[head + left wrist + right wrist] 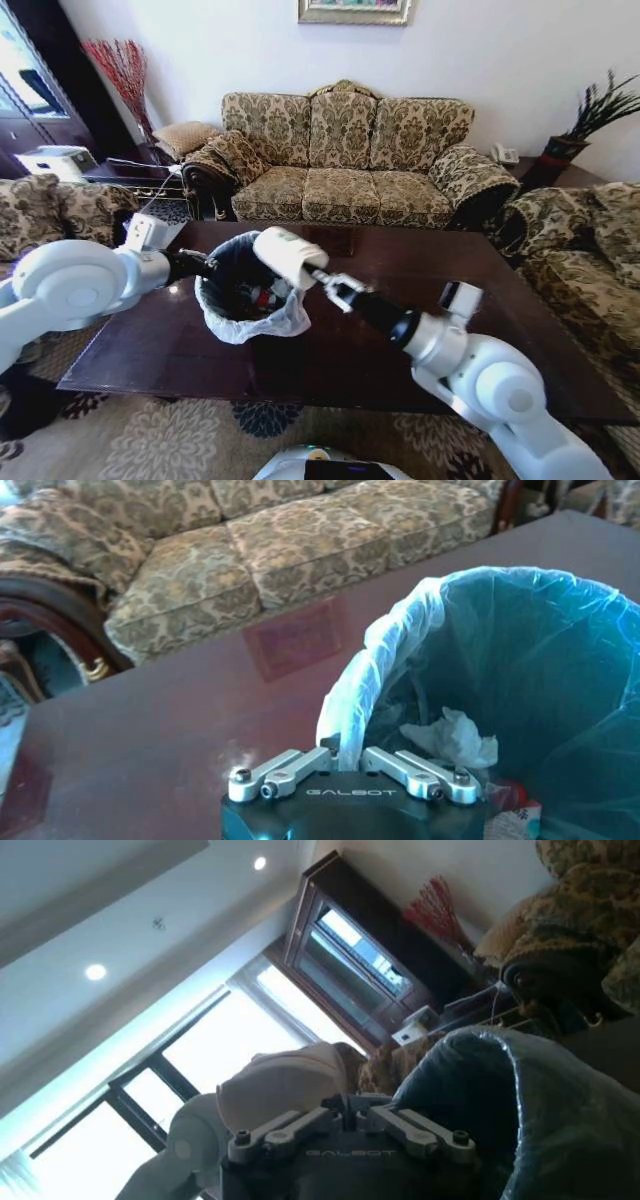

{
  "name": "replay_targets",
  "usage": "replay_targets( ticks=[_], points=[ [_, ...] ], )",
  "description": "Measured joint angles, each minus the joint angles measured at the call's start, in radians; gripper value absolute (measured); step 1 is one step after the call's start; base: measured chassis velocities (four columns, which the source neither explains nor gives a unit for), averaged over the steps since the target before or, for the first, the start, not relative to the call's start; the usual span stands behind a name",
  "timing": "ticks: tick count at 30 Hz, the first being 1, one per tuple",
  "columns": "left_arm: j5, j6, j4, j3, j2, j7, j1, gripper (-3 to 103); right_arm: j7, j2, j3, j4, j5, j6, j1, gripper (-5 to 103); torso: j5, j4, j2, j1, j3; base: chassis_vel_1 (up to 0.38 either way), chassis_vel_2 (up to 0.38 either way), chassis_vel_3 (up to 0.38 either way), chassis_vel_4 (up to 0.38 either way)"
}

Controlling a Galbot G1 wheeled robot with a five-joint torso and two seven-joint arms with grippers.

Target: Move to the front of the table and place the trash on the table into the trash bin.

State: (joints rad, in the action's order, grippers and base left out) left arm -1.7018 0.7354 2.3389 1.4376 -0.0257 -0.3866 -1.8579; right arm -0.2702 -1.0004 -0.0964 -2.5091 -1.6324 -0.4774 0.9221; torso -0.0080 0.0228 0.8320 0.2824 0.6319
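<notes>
Table [400, 300]: a big dark brown wood table with a shiny top. It stands in front of a flowery sofa [345, 160].

Trash bin [250, 295]: it sits on the table, near the robot's left side. A thin white bag [385, 652] lines it and folds over the rim.

Trash: a crumpled white tissue [455, 739] and some red bits [262, 297] lie inside the bin, at the bottom.

Left gripper [348, 754]: it is at the bin's rim, on the left side. Its fingers are pressed together on the edge of the bag.

Right gripper [325, 282]: it reaches over the table to the right side of the bin's rim. In the right wrist view its fingers are close together on a white cup's edge.

Right arm: the white cup in its gripper hangs over the bin's top.
</notes>
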Motion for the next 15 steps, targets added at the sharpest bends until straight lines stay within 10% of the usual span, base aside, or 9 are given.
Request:
replay_targets(
  ticks=[8,15],
  points=[
    [-0.021,0.000,0.045,0.004,-0.008,-0.003,0.011,0,-0.031,-0.013,0.086,0.009,0.205,-0.029,-0.021,-3,0.0001,-0.0001,0.000,0.000,0.000,0.000,0.000,0.000,0.000],
    [-0.022,0.000,0.052,0.003,-0.014,-0.005,0.011,0,-0.040,-0.012,0.089,0.026,0.271,-0.039,-0.004,22,0.0001,-0.0001,0.000,0.000,0.000,0.000,0.000,0.000,0.000]
  ],
)
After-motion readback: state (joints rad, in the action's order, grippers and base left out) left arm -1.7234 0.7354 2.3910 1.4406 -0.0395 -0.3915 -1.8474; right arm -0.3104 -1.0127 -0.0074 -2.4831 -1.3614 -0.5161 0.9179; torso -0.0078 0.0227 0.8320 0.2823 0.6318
